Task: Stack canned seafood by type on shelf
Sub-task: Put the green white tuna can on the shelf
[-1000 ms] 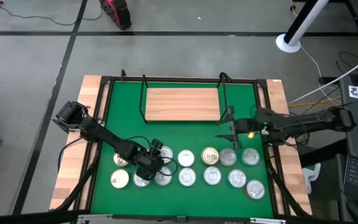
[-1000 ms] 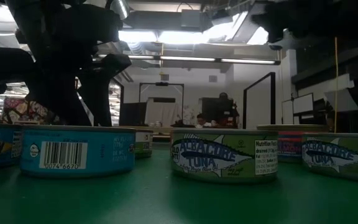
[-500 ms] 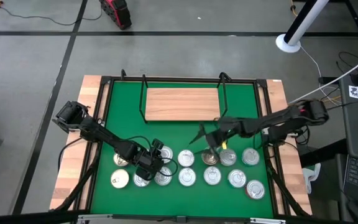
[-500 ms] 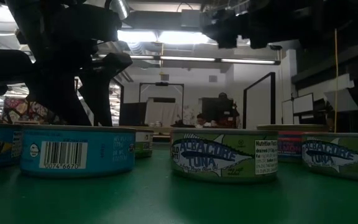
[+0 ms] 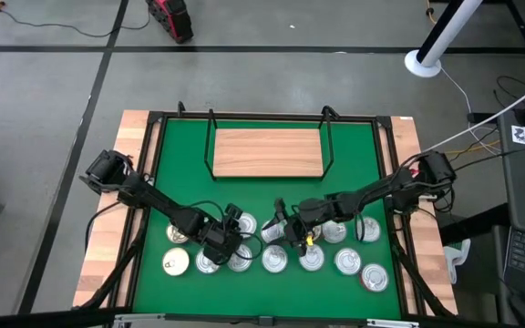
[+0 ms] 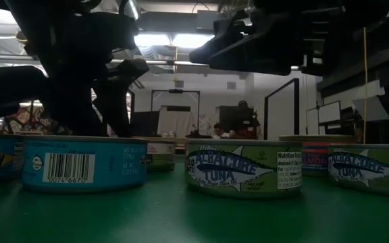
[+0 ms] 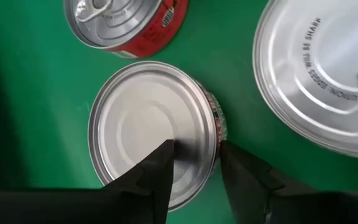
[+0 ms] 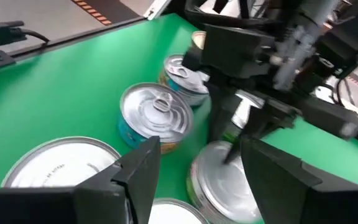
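Tins (image 5: 335, 261) lie loose on the green mat (image 5: 180, 173), shelf (image 5: 267, 152) bare; rigid, slick, squat, so grip across rim: left gripper (image 7: 194, 163) part-open straddling one tin's (image 7: 151, 127) edge, right gripper (image 8: 197, 163) open, empty, hovering above the row

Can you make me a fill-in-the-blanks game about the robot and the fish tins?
The tins lie on a ___ mat.
The shelf holds ___ tins.
The pull-tab tin near the left gripper has a ___ side.
The right gripper hovers above tins, fingers ___.
Answers: green, no, red, open.
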Action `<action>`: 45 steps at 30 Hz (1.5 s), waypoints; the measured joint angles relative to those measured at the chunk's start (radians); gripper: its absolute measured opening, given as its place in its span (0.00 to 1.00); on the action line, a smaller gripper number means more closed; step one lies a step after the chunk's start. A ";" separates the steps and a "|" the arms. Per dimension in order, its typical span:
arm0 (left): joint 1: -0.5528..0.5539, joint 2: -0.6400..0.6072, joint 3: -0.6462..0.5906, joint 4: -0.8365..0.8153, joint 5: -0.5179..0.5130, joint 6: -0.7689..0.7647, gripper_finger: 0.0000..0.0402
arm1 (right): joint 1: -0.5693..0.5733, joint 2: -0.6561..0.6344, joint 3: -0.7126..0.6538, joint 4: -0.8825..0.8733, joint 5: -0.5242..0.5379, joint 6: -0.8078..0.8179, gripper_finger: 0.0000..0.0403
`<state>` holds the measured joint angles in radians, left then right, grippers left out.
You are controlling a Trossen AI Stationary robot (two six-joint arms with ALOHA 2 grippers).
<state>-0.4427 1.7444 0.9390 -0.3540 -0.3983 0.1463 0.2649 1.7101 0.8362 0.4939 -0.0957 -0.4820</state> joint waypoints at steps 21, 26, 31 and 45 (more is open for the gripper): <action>0.040 -0.002 -0.003 0.112 0.005 -0.217 0.00 | 0.003 0.041 0.004 -0.029 0.112 -0.024 0.55; 0.061 -0.002 -0.003 0.117 0.004 -0.286 0.00 | 0.003 0.041 0.004 -0.052 0.157 -0.024 0.55; 0.081 -0.001 -0.004 0.131 0.004 -0.369 0.00 | 0.003 0.041 0.004 -0.084 0.230 -0.025 0.55; 0.139 -0.001 0.034 0.170 0.000 -0.517 0.00 | 0.003 0.040 0.004 -0.110 0.261 -0.080 0.55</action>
<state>-0.3039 1.7432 0.9725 -0.1837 -0.3985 -0.3702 0.2680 1.7503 0.8398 0.3840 0.1655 -0.5621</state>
